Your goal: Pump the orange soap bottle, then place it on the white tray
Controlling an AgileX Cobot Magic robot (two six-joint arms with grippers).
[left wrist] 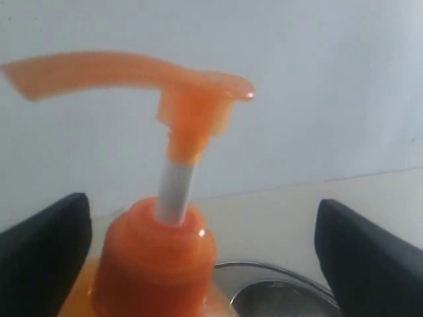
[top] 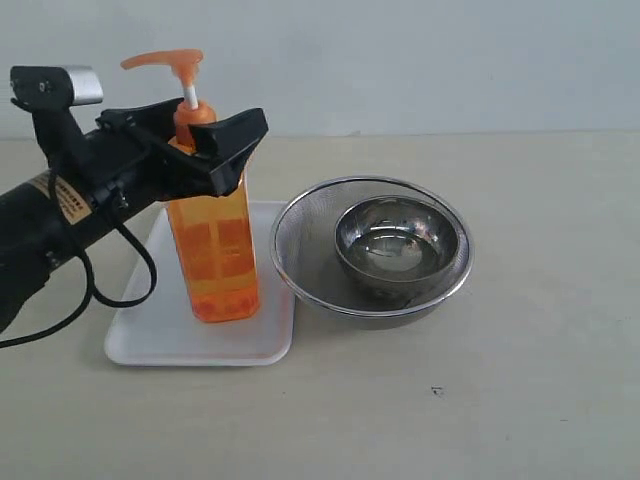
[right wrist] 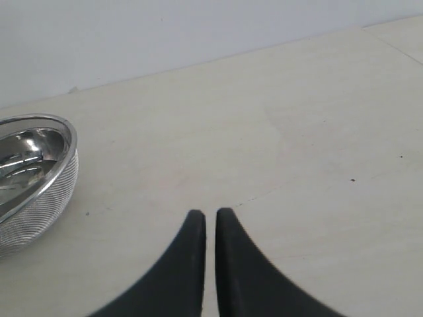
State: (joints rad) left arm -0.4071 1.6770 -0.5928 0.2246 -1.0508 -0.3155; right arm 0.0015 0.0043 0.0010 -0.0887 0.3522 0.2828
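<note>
The orange soap bottle (top: 215, 250) stands upright on the white tray (top: 150, 335), toward the tray's right side, with its pump head (top: 165, 62) raised on the white stem. My left gripper (top: 195, 135) is open at the level of the bottle's shoulder, one black finger on either side of it. In the left wrist view the orange collar (left wrist: 155, 264) sits between the spread fingers (left wrist: 39, 251) of the left gripper (left wrist: 201, 205), nearer one of them. My right gripper (right wrist: 210, 214) is shut on nothing, low over bare table; it is outside the exterior view.
A round metal mesh bowl (top: 290, 260) with a smaller steel bowl (top: 400, 240) inside stands just right of the tray, its rim close to the bottle. The mesh bowl (right wrist: 39, 191) also shows in the right wrist view. A pale wall runs behind the table.
</note>
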